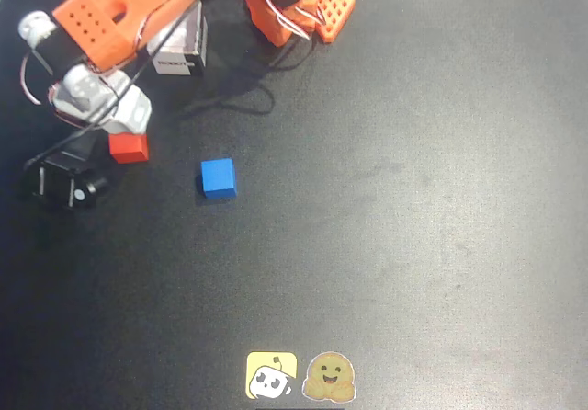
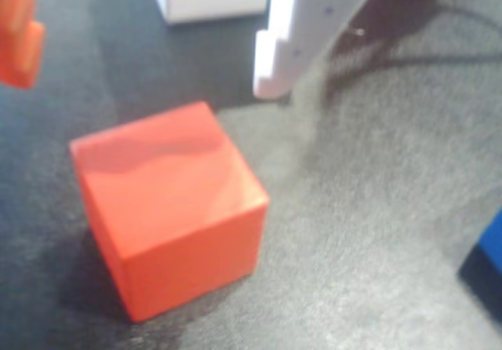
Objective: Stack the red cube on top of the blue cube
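Red cube (image 2: 169,209) sits on the table (image 1: 413,199), left of the blue cube (image 1: 218,177), near but apart. Your tool (image 2: 149,48) hangs spread above it, white finger (image 2: 302,32) just beyond. Looks light, rigid, smooth-faced: pinch two opposite flat sides at mid-height, squarely.

The arm (image 1: 119,19) is bright orange plastic (one flat face dotted with small holes), with white joints, thin white and black cables, and a black camera block; the gripper (image 2: 149,48) pairs a white stepped finger with an orange one.
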Tool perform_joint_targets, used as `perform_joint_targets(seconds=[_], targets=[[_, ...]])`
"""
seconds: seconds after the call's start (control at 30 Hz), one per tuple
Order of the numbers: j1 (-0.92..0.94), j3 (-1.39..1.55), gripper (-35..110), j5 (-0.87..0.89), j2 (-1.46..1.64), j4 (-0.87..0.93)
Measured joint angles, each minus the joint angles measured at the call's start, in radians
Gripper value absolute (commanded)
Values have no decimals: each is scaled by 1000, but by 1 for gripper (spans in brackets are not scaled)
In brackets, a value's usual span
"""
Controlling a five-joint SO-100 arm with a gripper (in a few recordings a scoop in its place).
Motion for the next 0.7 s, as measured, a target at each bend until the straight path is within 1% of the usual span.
perform_joint_targets(seconds=[0.53,0.7], targets=[[-17,81,21,20,-14,-83],[-17,89,24,20,-14,-91]])
